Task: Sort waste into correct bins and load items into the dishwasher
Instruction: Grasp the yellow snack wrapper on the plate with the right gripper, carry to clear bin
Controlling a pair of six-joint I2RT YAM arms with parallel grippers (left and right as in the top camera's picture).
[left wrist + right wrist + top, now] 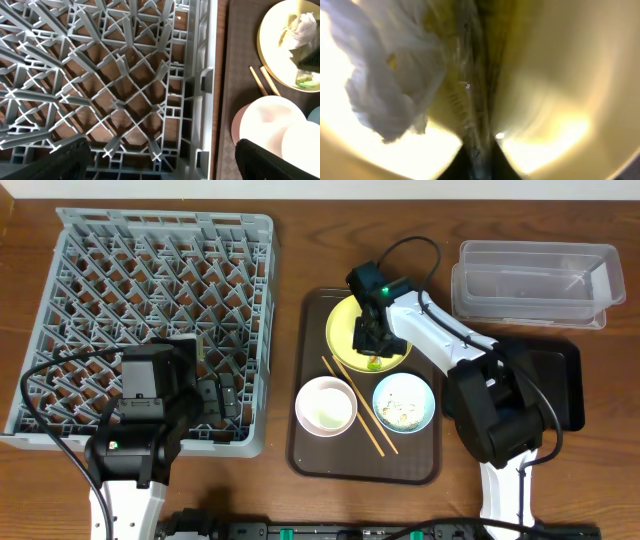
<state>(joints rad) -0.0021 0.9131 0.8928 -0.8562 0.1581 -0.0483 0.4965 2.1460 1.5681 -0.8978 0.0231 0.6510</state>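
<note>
Right gripper on round yellow plate; crumpled white tissue just left of fingertips; finger closure unclear.

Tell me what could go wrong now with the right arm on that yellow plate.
1. The right end effector sits low on the yellow plate, with the crumpled tissue and green wrapper close together; it might pinch both, mixing the waste.
2. Pressing down may nudge the plate into the chopsticks lying beside it on the brown tray.
</note>
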